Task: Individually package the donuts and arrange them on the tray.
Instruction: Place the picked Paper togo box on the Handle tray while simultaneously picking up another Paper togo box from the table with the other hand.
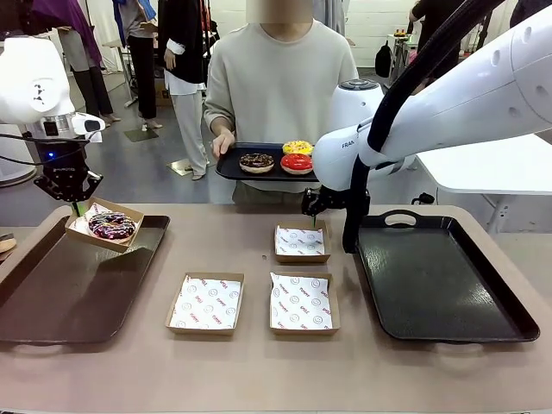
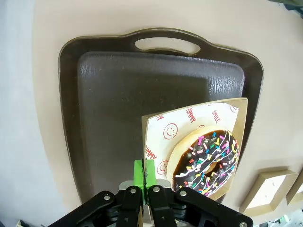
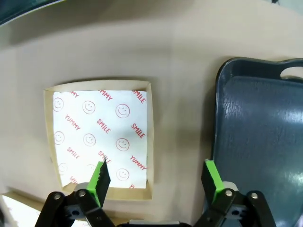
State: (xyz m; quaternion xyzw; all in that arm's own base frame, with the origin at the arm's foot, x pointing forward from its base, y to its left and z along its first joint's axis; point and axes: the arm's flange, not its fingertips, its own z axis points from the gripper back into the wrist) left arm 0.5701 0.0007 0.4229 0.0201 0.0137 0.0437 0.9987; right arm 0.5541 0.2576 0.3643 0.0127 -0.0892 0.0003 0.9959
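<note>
Over a tray [image 2: 118,118], a box [image 2: 199,113] with donut [image 2: 208,163] is being pinched by left hand [image 2: 144,170]. Right hand [image 3: 156,174] is being held open.

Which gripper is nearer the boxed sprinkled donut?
Left. The left gripper is pinching the edge of the box holding the sprinkled donut over the brown tray. The right gripper hangs open above an empty lined box by the black tray.

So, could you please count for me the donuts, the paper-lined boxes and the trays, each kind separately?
Donuts: 4, boxed donut, chocolate donut, red donut, yellow donut.
Boxes: 4, filled box, far empty box, near-left empty box, near-right empty box.
Trays: 3, left tray, right tray, person's tray.
Total: 11.
</note>
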